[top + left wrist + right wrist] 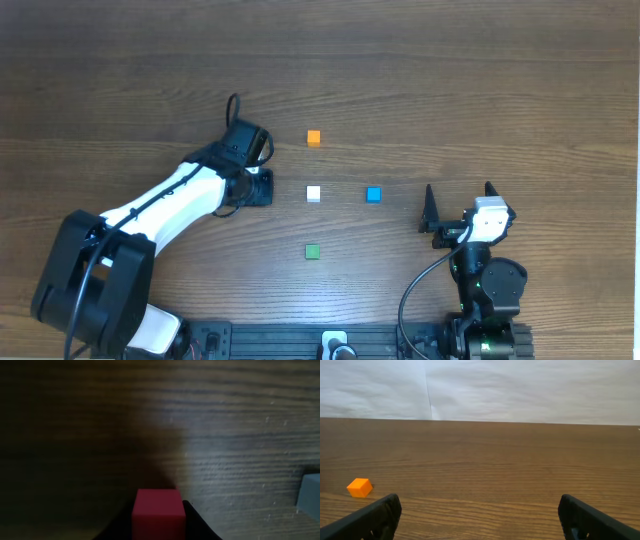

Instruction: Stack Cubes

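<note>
— From above, what's sitting where?
— Around the white cube (314,193): orange cube (314,137) at twelve o'clock, blue cube (373,194) at three, green cube (312,252) at six, left gripper (250,148) at ten.
— Left wrist?
— It's clamping the red cube (158,510).
— Right wrist?
— Right gripper (480,507) is holding its fingers wide apart, with the orange cube lying far off.

Setting: you are working at a robotics lab test bench. Evidence, item by item:
- dark brown wood-grain tabletop (520,80);
- black mounting rail (270,335) along your near edge, where the arm bases stand;
- white-and-black robot arm (170,200) at left and black robot arm (485,280) at right, with a looped black cable (408,300);
- small test pieces set apart on the table: orange plastic cube (314,138), white cube (314,193), blue cube (373,194), green cube (312,252);
- plain pale backdrop (520,390) past the table's far edge.
</note>
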